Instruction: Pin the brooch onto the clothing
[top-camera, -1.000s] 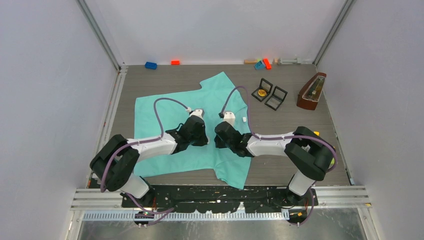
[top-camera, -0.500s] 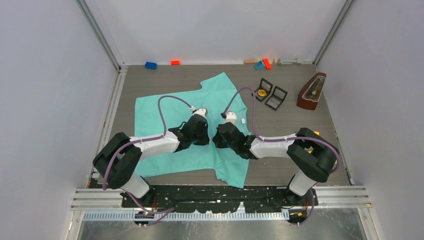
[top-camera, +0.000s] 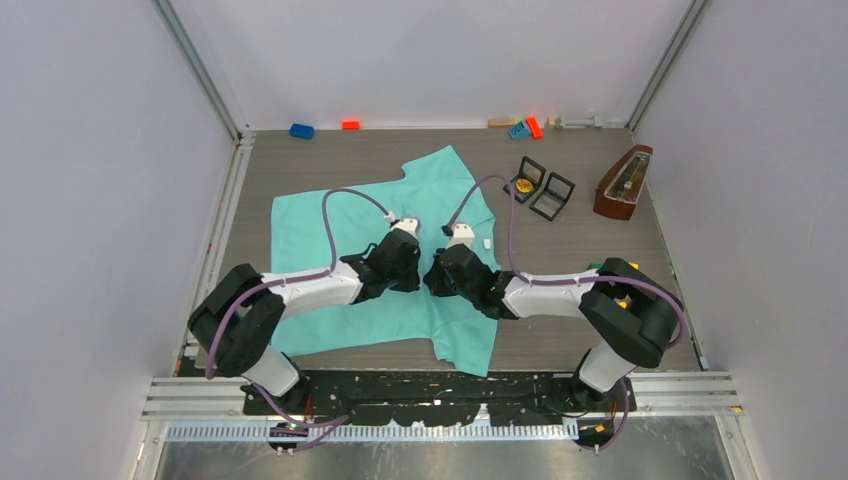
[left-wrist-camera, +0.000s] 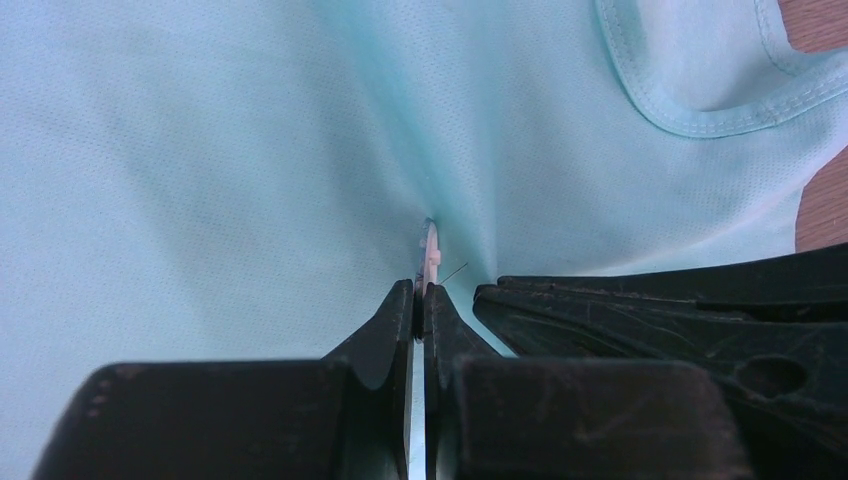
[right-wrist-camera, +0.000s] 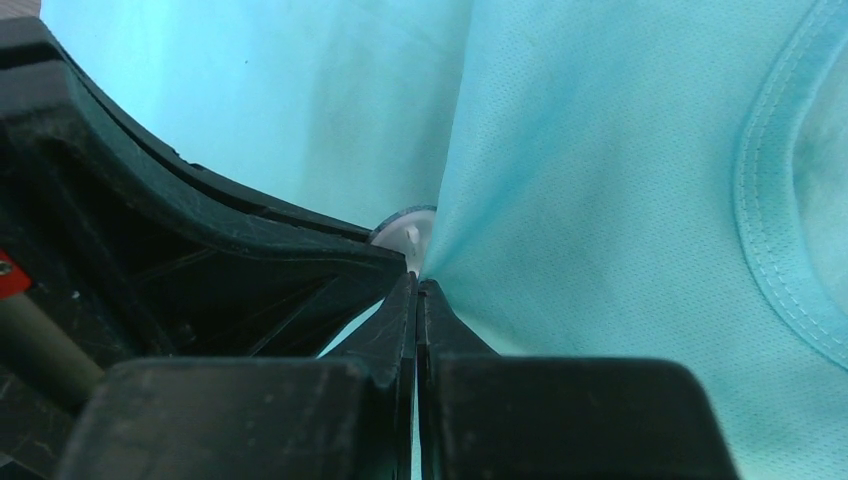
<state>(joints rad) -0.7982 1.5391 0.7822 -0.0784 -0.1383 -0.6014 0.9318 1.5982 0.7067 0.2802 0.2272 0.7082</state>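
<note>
The turquoise clothing (top-camera: 330, 220) lies spread on the table, and both arms meet over its middle. My left gripper (top-camera: 413, 272) (left-wrist-camera: 418, 292) is shut on the brooch (left-wrist-camera: 429, 252), a thin whitish disc seen edge-on that presses against the fabric (left-wrist-camera: 200, 150). A fine pin sticks out beside the disc. My right gripper (top-camera: 431, 276) (right-wrist-camera: 417, 283) is shut on a raised fold of the clothing (right-wrist-camera: 600, 200), directly beside the left fingers (right-wrist-camera: 200, 260). The brooch (right-wrist-camera: 404, 231) shows as a pale round edge just past the right fingertips. The neckline (left-wrist-camera: 700, 110) lies close by.
Two open black boxes (top-camera: 524, 180) (top-camera: 552, 196) sit beyond the shirt at the right, one with a gold item inside. A brown metronome (top-camera: 623, 182) stands by the right wall. Small coloured blocks (top-camera: 301, 131) (top-camera: 350, 125) (top-camera: 527, 128) line the far edge.
The two grippers have drawn slightly closer together over the shirt. Both have stayed shut.
</note>
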